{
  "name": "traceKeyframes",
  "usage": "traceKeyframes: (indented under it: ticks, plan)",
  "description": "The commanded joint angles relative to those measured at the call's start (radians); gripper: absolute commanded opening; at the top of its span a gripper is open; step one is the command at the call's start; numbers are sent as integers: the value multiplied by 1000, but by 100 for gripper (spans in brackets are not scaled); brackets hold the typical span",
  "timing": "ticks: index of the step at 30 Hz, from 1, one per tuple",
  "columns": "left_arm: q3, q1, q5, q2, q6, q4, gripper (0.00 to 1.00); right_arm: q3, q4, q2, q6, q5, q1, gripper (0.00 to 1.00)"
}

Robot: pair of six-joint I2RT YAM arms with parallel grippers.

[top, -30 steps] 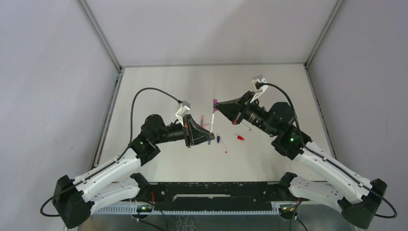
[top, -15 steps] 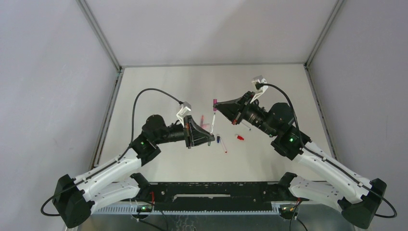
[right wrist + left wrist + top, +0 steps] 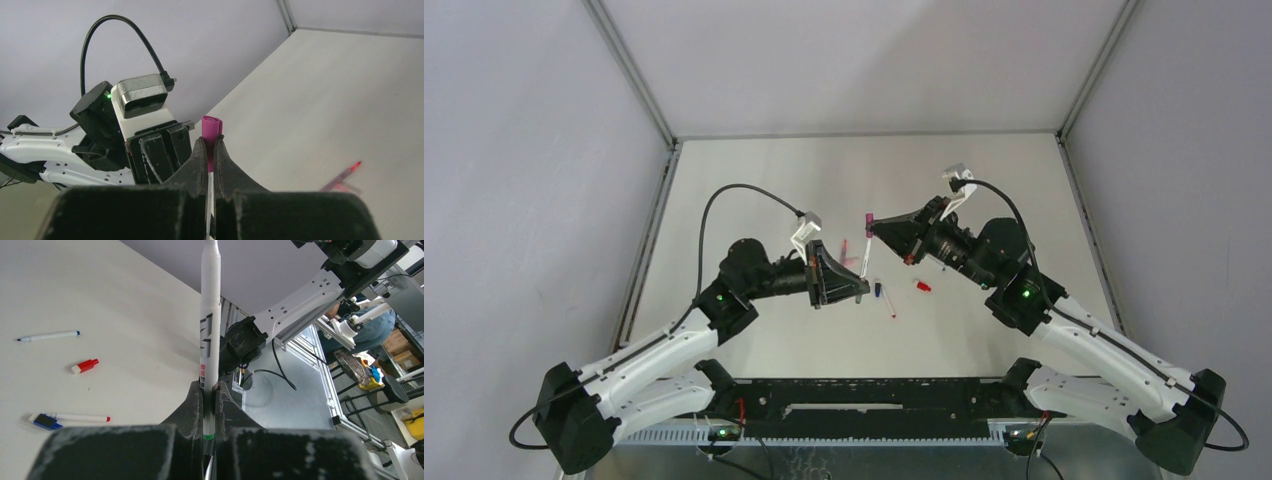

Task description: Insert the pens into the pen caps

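Observation:
My left gripper is shut on a white pen low on its barrel, and the pen points up and away. In the left wrist view the pen rises from between the jaws to the top edge. My right gripper is shut on a magenta-purple cap right at the pen's upper end. In the right wrist view the cap sticks out above the gripper, with the white pen showing just under it between the fingers. Cap and pen are in line and meet.
On the table lie a red cap, a blue cap beside a red-tipped pen, and a pinkish pen. The left wrist view shows a blue-tipped pen, the red cap and the blue cap.
My right gripper has shifted slightly down with the magenta cap, closer onto the pen's tip. The left gripper holds the pen almost still.

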Motion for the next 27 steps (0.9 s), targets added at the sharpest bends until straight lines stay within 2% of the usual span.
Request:
traceKeyframes:
  ticks: [1, 11, 27]
  plan:
    - [-19, 12, -18, -22, -4, 39, 0, -9, 13, -27, -7, 11, 21, 0]
    - [6, 45, -69, -36, 1, 28, 0, -57, 27, -45, 16, 42, 69, 0]
    - [271, 50, -60, 54, 145, -199, 0, -144, 11, -29, -18, 194, 208, 0]
